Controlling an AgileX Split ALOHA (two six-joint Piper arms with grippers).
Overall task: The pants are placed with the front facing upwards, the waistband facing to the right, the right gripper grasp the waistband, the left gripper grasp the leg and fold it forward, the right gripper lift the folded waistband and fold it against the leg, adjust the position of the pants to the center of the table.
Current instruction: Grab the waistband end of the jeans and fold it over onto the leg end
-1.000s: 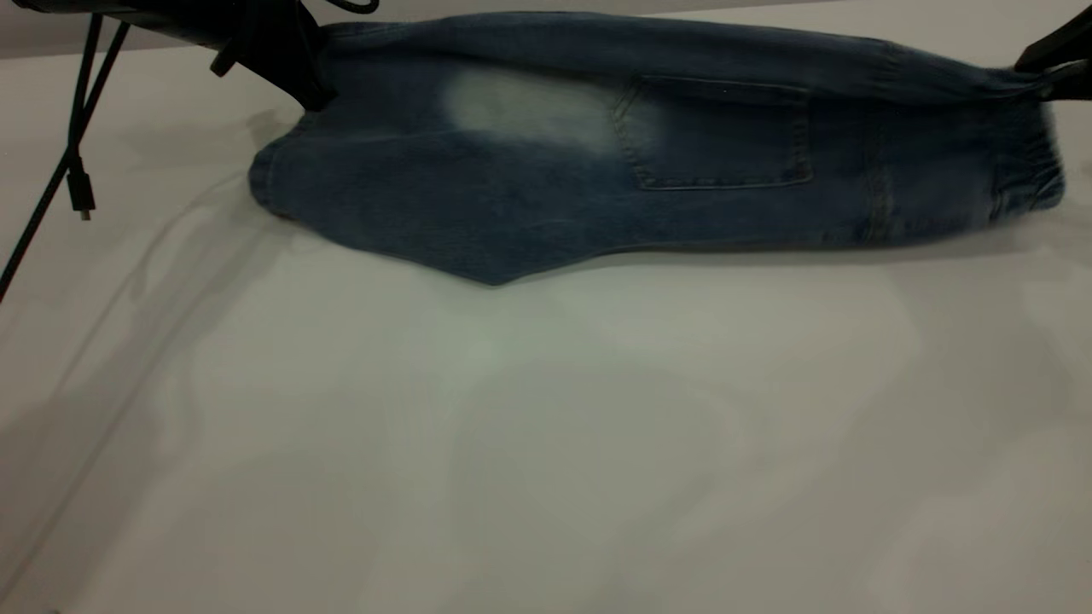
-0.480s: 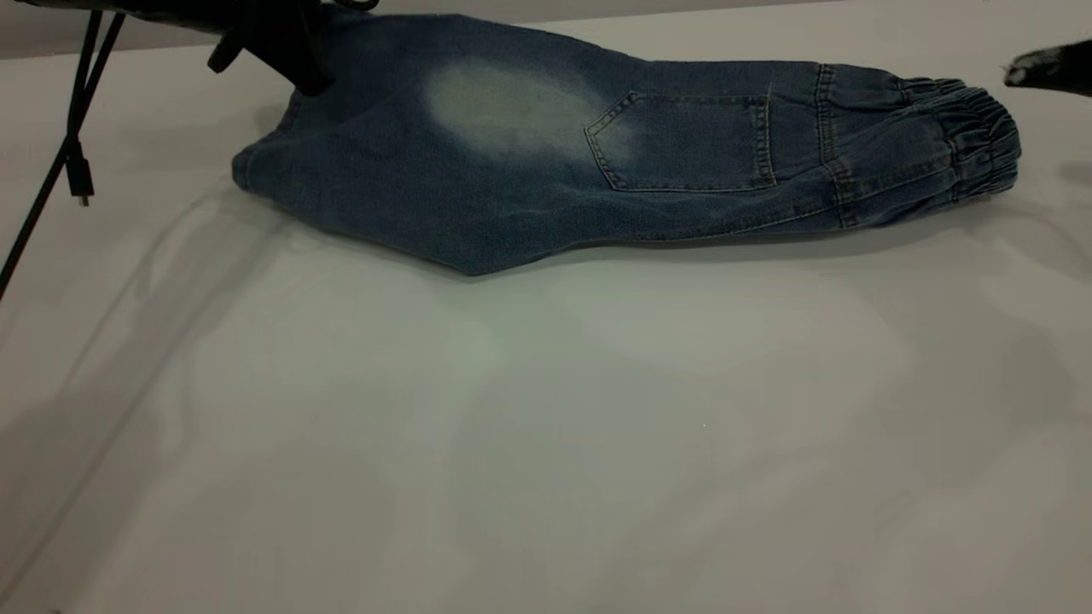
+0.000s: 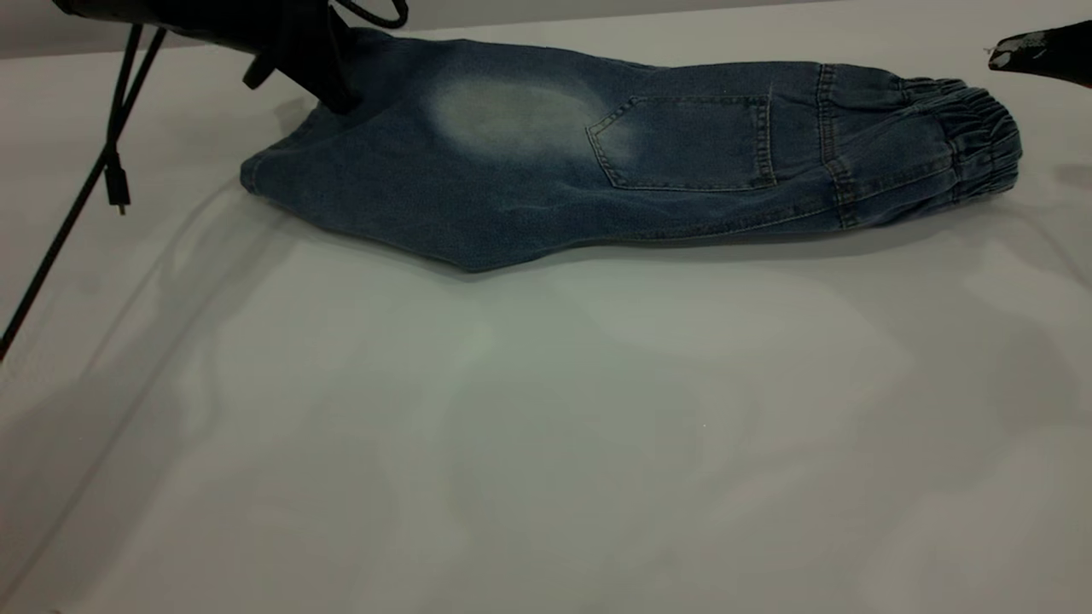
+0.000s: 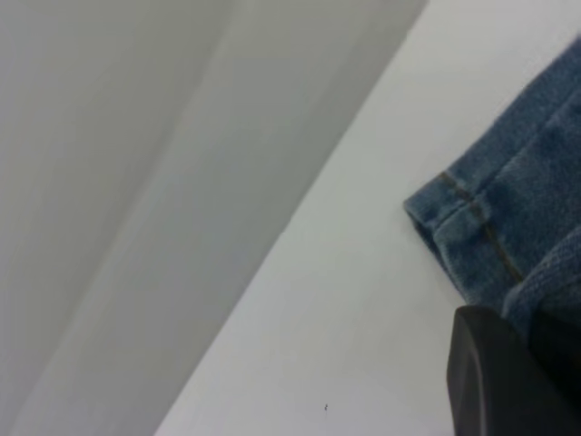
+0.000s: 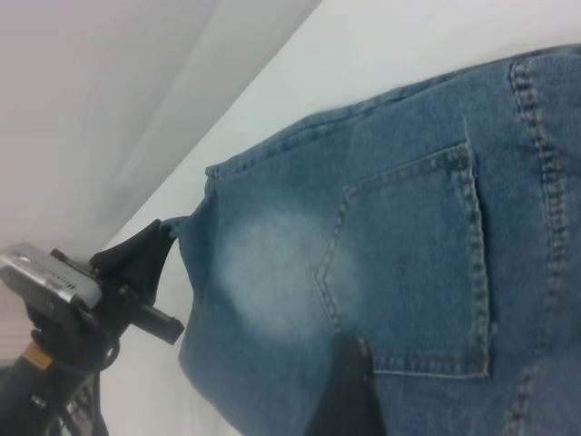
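The blue denim pants [image 3: 597,170] lie folded lengthwise at the far side of the white table [image 3: 546,443], a back patch pocket [image 3: 687,141] facing up. Their elastic waistband [image 3: 981,145] points right and rests flat. My left gripper [image 3: 337,89] is shut on the leg end at the far left; in the left wrist view denim [image 4: 517,227] sits between its fingers [image 4: 495,381]. My right gripper [image 3: 1028,49] hovers open just beyond the waistband, touching nothing. One of its fingers [image 5: 349,391] shows above the pants [image 5: 408,227], with the left gripper [image 5: 136,263] far off.
A black cable [image 3: 111,170] with a loose plug hangs from the left arm over the table's left side. The table's far edge meets a pale wall just behind the pants. Bare tabletop stretches from the pants to the near edge.
The right gripper let go of the waistband, which dropped flat on the table, and rose a little. The left gripper shifted slightly right, still holding the leg.
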